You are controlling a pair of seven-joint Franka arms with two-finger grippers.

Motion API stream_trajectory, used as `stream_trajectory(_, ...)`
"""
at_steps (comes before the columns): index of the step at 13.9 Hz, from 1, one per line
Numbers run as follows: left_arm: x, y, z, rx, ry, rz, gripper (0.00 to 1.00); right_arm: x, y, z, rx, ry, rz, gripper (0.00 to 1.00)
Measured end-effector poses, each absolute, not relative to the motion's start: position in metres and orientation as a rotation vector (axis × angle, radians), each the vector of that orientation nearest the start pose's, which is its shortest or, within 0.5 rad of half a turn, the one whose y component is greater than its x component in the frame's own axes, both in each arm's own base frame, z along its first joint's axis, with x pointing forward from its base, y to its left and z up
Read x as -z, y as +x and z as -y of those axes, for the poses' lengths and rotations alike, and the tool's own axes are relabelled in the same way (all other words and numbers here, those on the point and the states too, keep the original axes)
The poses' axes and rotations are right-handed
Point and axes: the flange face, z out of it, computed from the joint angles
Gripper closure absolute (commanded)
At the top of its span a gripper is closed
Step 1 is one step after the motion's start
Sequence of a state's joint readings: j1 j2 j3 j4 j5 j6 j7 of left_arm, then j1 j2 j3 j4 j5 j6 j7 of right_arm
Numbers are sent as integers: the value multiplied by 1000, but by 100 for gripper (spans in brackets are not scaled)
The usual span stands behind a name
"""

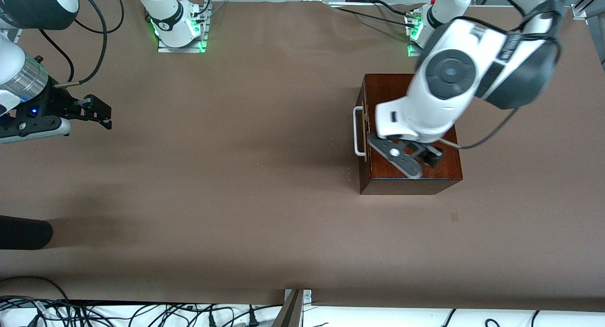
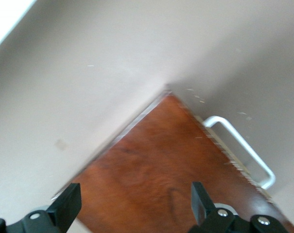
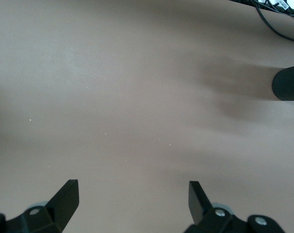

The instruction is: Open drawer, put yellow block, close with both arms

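The mahogany box [image 1: 392, 88] stands toward the left arm's end of the table. Its drawer is shut, with the white bar handle [image 1: 359, 131] facing the right arm's end. My left gripper [image 1: 430, 159] hovers open and empty over the box top. In the left wrist view the box top [image 2: 156, 160] lies below the left gripper [image 2: 134, 199], with the handle [image 2: 244, 148] beside it. My right gripper [image 1: 101, 113] waits open and empty over bare table at the right arm's end; the right wrist view shows it [image 3: 133, 196] over table only. The yellow block is out of view.
A black rounded object [image 1: 23, 233] lies at the right arm's end, nearer the front camera, and shows in the right wrist view [image 3: 287, 83]. Cables [image 1: 142, 313] run along the table's near edge. The arm bases [image 1: 179, 29] stand along the farthest edge from the front camera.
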State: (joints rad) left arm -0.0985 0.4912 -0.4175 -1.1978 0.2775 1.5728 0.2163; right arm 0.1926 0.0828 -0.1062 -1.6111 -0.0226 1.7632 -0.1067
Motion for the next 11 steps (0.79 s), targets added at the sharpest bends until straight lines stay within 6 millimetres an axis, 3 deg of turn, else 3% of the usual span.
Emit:
stream_trajectory(3, -535, 665, 188, 11, -3026, -903, 0, -575, 593, -52, 119, -3156, 313, 0)
stream_trajectory(6, -538, 677, 104, 28, -3158, -700, 0, -575, 594, -54, 125, -3155, 318, 0)
stream_trajectory(8, -550, 663, 54, 7, -3163, -566, 0, -575, 594, -56, 126, -3154, 323, 0)
stream_trajectory(11, -579, 627, 15, 4, -3137, -401, 0, -575, 594, -56, 126, -3154, 324, 0)
